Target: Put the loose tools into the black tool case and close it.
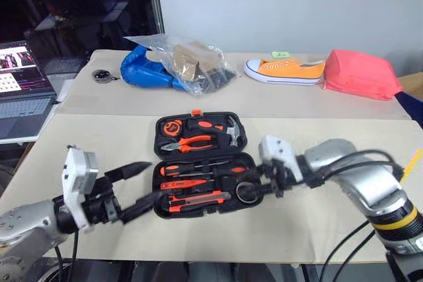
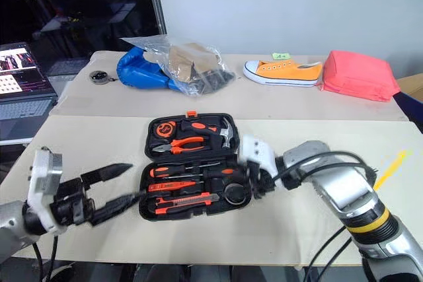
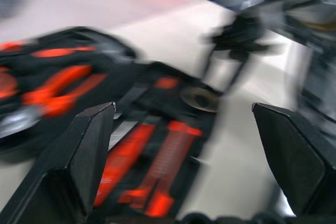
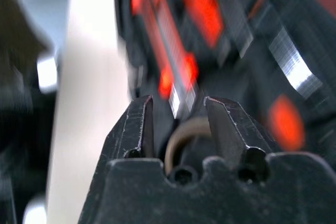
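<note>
Left pincer (image 1: pixel 141 184) spread wide, empty, fingers aimed at the near left corner of the tool case (image 1: pixel 200 164); lower fingertip (image 1: pixel 153 197) at the case rim, contact unclear. Case lies open on the table (image 1: pixel 317 222), just right of that pincer, two halves side by side front to back. Far half: tape measure (image 1: pixel 172 127), pliers (image 1: pixel 187 143), hammer (image 1: pixel 225 130). Near half, between the two pincers: a black-and-orange screwdriver (image 1: pixel 205 169) at the back, a small orange screwdriver (image 1: pixel 185 183) below it, the utility knife (image 1: pixel 195 197) along the front edge, and the tape roll (image 1: pixel 247 193) at the right end. Right pincer (image 1: pixel 262 186) comes in from the right side of the case, fingers parted a little directly above the tape roll; wrist view is blurred, but the roll (image 4: pixel 184 132) appears to sit in the gap between them, not clamped. Beyond the case, well apart from both pincers: laptop (image 1: pixel 23 87) at far left, blue boxing glove, clear plastic bag (image 1: pixel 192 61), orange shoe (image 1: pixel 285 70), pink pouch (image 1: pixel 360 74).
</note>
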